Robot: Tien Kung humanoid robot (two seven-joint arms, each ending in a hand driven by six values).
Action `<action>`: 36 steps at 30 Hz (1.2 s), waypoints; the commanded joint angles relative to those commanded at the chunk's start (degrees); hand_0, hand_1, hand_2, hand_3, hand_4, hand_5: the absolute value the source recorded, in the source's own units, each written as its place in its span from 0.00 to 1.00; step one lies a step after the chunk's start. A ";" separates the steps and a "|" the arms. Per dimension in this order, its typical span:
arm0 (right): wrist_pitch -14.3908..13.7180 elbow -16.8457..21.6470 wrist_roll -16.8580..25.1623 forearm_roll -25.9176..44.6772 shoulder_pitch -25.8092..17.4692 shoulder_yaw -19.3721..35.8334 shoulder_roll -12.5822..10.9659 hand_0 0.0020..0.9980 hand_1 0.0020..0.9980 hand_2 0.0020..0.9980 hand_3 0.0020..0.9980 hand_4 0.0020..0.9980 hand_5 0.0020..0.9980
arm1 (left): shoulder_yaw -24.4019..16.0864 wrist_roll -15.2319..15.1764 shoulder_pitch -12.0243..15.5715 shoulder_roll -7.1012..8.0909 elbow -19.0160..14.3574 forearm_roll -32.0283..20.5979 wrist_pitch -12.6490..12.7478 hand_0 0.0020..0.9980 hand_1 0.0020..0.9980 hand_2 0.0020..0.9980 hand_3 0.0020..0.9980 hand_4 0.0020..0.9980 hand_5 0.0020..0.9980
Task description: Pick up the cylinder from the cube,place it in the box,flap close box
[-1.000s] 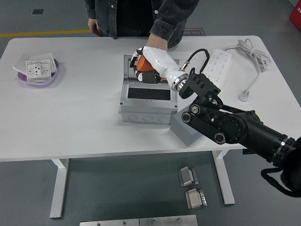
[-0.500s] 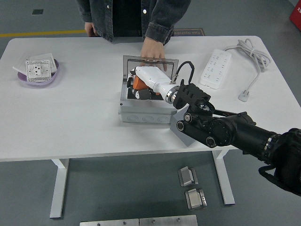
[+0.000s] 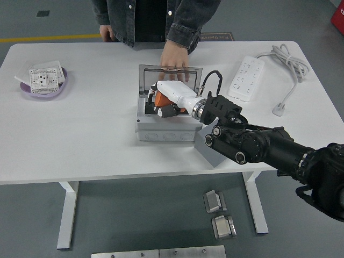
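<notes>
**Right robot hand down in the box with the orange cylinder**

My right robot hand (image 3: 164, 102) is reaching in from the lower right, and the white shell of it sits low inside the open grey box (image 3: 166, 128) in the middle of the worktop (image 3: 97, 129). The fingers are curled in around the orange cylinder (image 3: 159, 100), so I've got it gripped, and it's down within the box walls rather than above them. I can't tell if the cylinder is actually touching the box floor, my own hand covers that bit.

The box lid (image 3: 170, 70) is tipped back at the far side, open. A person stands across the worktop, and the person's hand (image 3: 174, 55) is behind that lid, fingers pointing toward me.

The grey cube (image 3: 210, 152) sits just beside the box at its right front corner, near the worktop's front edge, partly hidden under my black forearm.

Other stuff around: a purple dish (image 3: 45, 86) at far left with a white switch plate (image 3: 43, 78) lying on it, and a white power strip (image 3: 246, 78) at the right with its cable (image 3: 285, 62) looped toward the corner.

My left arm doesn't show up anywhere.
</notes>
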 joint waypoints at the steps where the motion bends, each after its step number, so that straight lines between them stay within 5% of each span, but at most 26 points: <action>1: 0.20 -0.30 0.24 0.26 0.13 -0.15 0.00 0.28 0.32 0.50 0.66 0.52 0.15 | 0.03 0.00 -0.03 0.00 0.00 0.01 0.00 0.69 0.71 0.67 0.80 0.72 0.25; 6: 0.69 -1.32 1.14 1.38 0.59 -0.70 -0.11 0.28 0.32 0.50 0.66 0.52 0.15 | 0.02 0.01 -0.14 -0.02 -0.03 0.22 0.00 0.69 0.71 0.67 0.80 0.72 0.25; 7: 0.73 -1.40 1.22 1.46 0.61 -0.75 -0.13 0.39 0.49 0.60 0.69 0.67 0.27 | 0.03 0.01 -0.15 -0.04 -0.04 0.25 0.00 0.69 0.71 0.67 0.80 0.72 0.25; 12: 0.87 -1.40 1.50 1.43 0.65 -0.69 -0.15 0.39 0.49 0.60 0.69 0.67 0.27 | -0.25 0.03 -0.15 -0.14 -0.12 0.64 -0.01 0.69 0.71 0.67 0.80 0.72 0.25; 13: 0.88 -1.37 1.55 1.36 0.64 -0.58 -0.13 0.48 0.54 0.60 0.70 0.78 0.30 | -0.34 0.03 -0.16 -0.16 -0.15 0.74 -0.02 0.69 0.71 0.66 0.80 0.72 0.25; 24: 1.37 -0.94 2.01 0.74 0.24 1.17 -0.66 0.51 0.56 0.60 0.71 0.83 0.33 | -1.43 0.00 -0.34 -0.30 -0.55 2.04 -0.02 0.69 0.71 0.66 0.80 0.72 0.25; 36: 4.92 10.84 -1.06 -6.27 -6.90 15.76 -5.37 0.55 0.58 0.61 0.73 0.86 0.35 | -1.87 -0.16 0.26 -0.82 -0.63 2.23 0.02 0.69 0.71 0.65 0.80 0.71 0.25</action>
